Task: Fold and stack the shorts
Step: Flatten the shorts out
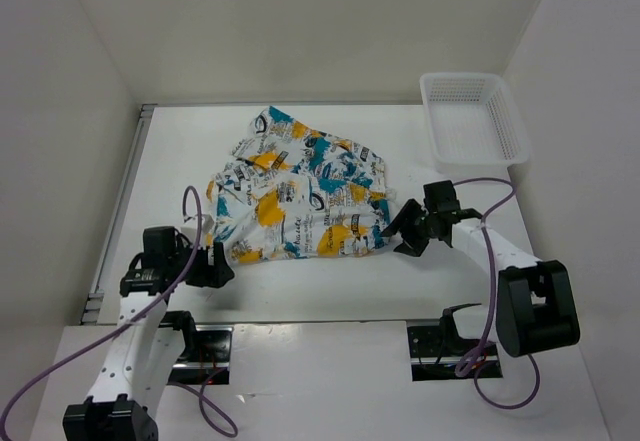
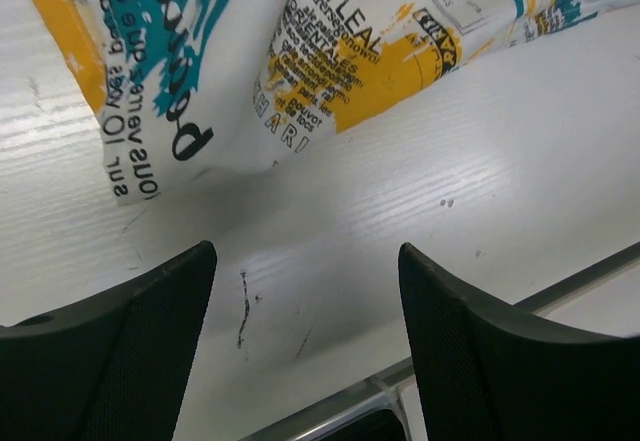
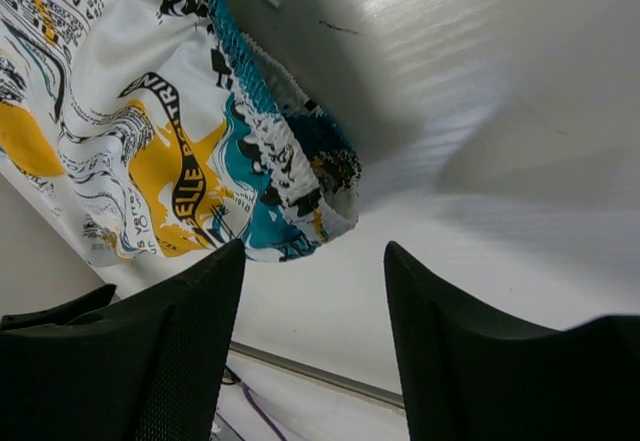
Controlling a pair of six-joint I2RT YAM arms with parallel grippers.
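The shorts (image 1: 300, 196), white cloth with teal and orange-yellow patches and dark print, lie spread and rumpled on the middle of the white table. My left gripper (image 1: 222, 264) is open and empty just off their near left corner; that corner shows in the left wrist view (image 2: 240, 71), a little beyond my fingertips (image 2: 205, 261). My right gripper (image 1: 405, 233) is open and empty just off their near right corner, where the gathered waistband end (image 3: 300, 186) lies slightly ahead of my fingers (image 3: 225, 271).
A white plastic mesh basket (image 1: 473, 118) stands at the back right corner of the table. White walls close the table in at the back and both sides. A metal rail (image 1: 118, 206) runs along the table's left edge.
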